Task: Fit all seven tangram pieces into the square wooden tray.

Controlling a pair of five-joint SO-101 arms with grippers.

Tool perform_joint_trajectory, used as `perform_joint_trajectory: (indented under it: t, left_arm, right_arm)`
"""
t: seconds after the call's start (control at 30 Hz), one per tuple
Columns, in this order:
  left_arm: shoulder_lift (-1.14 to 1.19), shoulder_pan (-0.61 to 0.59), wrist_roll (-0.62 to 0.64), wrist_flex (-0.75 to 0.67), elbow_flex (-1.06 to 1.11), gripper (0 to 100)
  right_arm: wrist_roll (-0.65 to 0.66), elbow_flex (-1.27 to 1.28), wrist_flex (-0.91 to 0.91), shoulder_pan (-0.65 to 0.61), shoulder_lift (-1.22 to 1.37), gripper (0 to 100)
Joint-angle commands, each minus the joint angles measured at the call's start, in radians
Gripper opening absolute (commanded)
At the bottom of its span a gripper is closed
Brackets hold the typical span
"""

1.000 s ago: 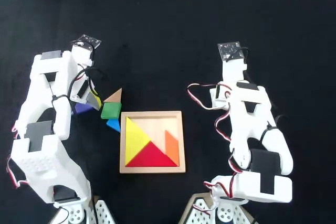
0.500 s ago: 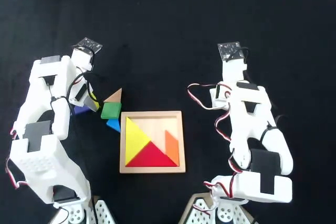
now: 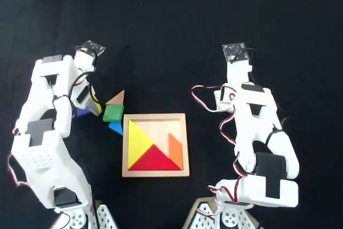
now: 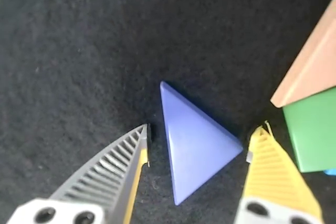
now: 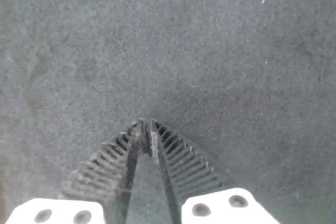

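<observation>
The square wooden tray (image 3: 155, 116) holds a yellow triangle (image 3: 138, 139), a red triangle (image 3: 155, 159) and an orange piece (image 3: 175, 149). Left of it lie a tan triangle (image 3: 116, 98), a green square (image 3: 113, 113), a small blue triangle (image 3: 116, 127) and a purple triangle (image 3: 82, 112). My left gripper (image 3: 89, 105) is low over the purple triangle (image 4: 194, 142). In the wrist view it (image 4: 203, 128) stands open, one finger on each side of the piece. My right gripper (image 5: 143, 127) is shut over bare black cloth, with nothing in it.
The green square (image 4: 315, 135) and the tan triangle (image 4: 312, 72) lie close beside the left gripper's yellow finger (image 4: 273, 166). The right arm (image 3: 252, 105) is folded right of the tray. Black cloth covers the whole table.
The left arm's wrist has shifted slightly down toward the purple triangle, now covering more of it. The right arm and all other pieces have stayed put.
</observation>
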Motion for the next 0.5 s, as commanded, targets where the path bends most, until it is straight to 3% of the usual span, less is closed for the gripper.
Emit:
perform_joint_trajectory:
  t: [0.0, 0.47]
  left_arm:
    - [0.035, 0.033, 0.0, 0.043, -0.09, 30]
    - [0.049, 0.047, 0.049, 0.038, -0.111, 29]
  right_arm:
    - [0.008, -0.038, -0.003, -0.011, 0.001, 1.1]
    - [0.008, -0.038, -0.003, -0.011, 0.001, 1.1]
